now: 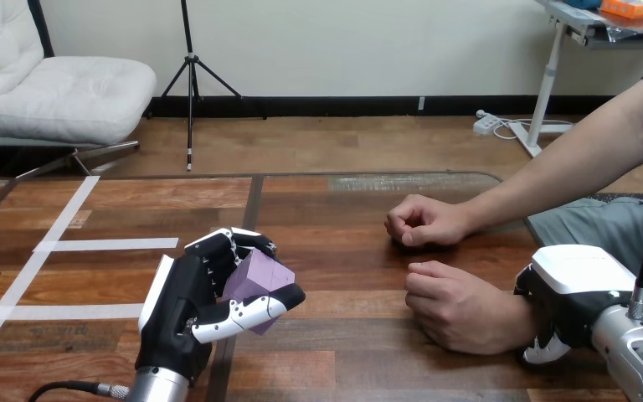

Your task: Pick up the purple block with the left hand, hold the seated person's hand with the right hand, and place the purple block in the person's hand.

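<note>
Wooden table point(368, 209); left hand point(180, 314) fingers point(239, 314) round purple block point(255, 280) (right hand point(573, 289) round person's wrist point(512, 322))

Open table point(347, 280) lies between left hand point(186, 310) and person's nearer hand point(460, 308).

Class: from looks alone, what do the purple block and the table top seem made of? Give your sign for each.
The purple block looks like foam or matte plastic: dull, flat faces, no glare. The table looks like wood or wood-print laminate: plank grain, soft sheen.
</note>
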`<state>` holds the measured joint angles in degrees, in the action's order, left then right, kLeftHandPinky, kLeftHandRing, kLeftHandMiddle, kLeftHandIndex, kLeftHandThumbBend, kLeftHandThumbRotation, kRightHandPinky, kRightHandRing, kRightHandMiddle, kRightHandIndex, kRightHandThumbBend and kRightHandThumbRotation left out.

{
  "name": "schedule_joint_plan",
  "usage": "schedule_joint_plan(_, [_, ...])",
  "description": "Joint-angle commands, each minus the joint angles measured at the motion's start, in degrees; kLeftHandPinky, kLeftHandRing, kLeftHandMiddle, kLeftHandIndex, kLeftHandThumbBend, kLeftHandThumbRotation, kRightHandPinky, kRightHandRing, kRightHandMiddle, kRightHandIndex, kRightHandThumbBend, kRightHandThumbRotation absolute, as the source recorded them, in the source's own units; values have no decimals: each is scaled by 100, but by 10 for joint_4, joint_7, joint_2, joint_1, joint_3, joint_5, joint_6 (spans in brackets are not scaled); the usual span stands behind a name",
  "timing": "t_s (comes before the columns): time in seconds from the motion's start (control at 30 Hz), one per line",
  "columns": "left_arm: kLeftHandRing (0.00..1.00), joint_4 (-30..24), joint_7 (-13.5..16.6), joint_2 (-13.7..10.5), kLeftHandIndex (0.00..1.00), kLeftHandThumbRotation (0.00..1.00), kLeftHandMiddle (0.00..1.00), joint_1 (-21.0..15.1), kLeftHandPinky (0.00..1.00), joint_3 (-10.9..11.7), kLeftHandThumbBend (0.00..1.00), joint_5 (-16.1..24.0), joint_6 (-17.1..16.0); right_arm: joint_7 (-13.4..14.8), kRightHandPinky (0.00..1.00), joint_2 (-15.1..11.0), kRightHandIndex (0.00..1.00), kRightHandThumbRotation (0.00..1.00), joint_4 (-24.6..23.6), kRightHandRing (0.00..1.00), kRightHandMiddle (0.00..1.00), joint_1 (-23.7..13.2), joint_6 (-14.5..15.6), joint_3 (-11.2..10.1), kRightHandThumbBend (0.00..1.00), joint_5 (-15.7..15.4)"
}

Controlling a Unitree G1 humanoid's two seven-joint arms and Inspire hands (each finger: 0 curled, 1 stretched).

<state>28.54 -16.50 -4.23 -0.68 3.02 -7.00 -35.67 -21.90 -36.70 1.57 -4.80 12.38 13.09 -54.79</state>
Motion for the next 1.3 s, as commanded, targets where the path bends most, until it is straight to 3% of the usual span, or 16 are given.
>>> schedule_joint_plan(0.0, [39, -4, -4, 3, 49, 16, 48, -37, 34, 1, 90, -6, -15, 8, 41, -9, 59, 0, 23, 49, 54, 6, -3, 3, 67, 9])
schedule_joint_plan(1.27, [40, -1, 1, 8, 49, 16, 48, -39, 35, 1, 90, -3, -19, 13, 41, -14, 57, 0, 25, 48, 54, 3, -3, 3, 71, 10])
